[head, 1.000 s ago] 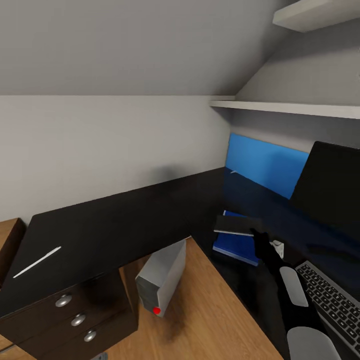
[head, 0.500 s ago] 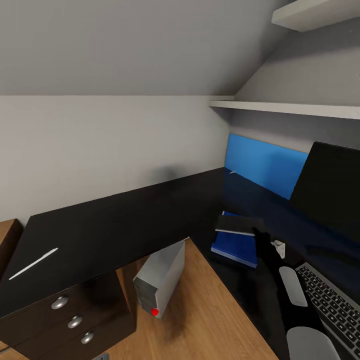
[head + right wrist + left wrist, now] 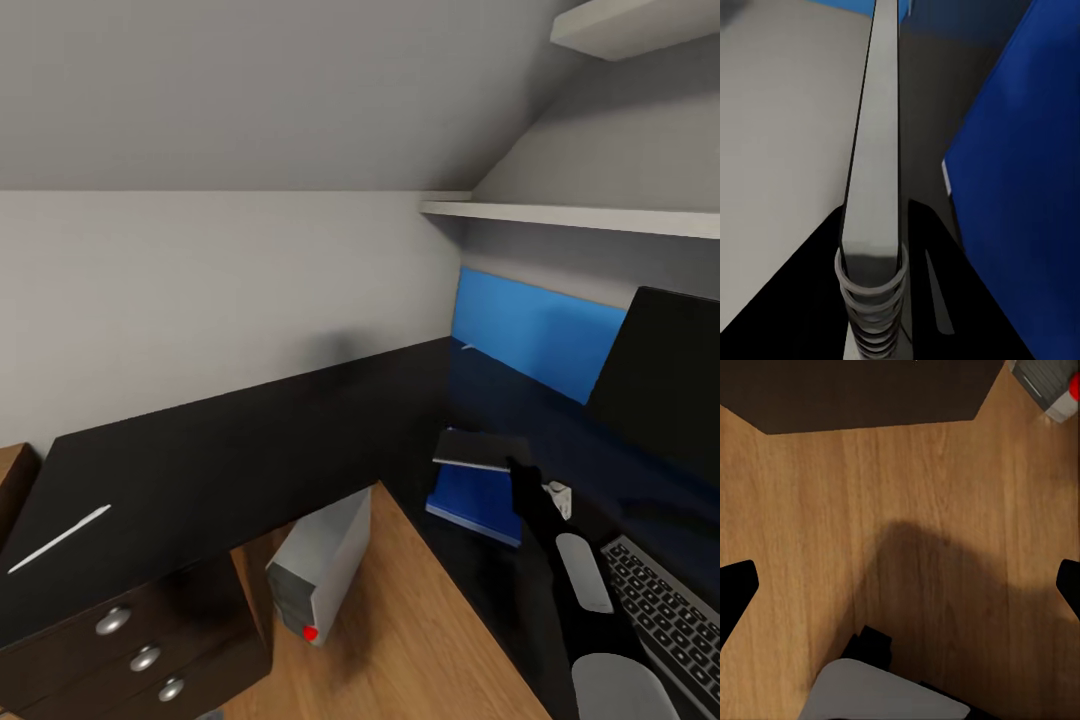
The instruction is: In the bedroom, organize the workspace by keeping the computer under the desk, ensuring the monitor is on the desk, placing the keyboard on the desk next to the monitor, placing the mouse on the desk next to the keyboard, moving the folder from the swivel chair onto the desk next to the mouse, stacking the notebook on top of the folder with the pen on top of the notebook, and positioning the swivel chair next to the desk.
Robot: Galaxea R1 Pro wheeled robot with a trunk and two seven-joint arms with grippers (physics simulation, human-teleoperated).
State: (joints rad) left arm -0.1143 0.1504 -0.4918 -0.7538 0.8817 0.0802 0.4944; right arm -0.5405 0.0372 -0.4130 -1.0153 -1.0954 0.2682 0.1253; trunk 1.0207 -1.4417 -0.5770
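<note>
The notebook [image 3: 480, 449], a dark spiral-bound slab, is held roughly level just above the far part of the blue folder [image 3: 474, 497], which lies flat on the desk [image 3: 250, 450] left of the keyboard [image 3: 665, 610]. It is pinched at its near edge by the right gripper [image 3: 517, 470]. The left jaws are seen spread over the floor. The pen [image 3: 58, 538] lies far left.

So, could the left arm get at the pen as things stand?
Probably yes, after a lift: the left gripper hangs open above the wood floor, and the pen lies alone on the desk at that end, with nothing around it.
</note>
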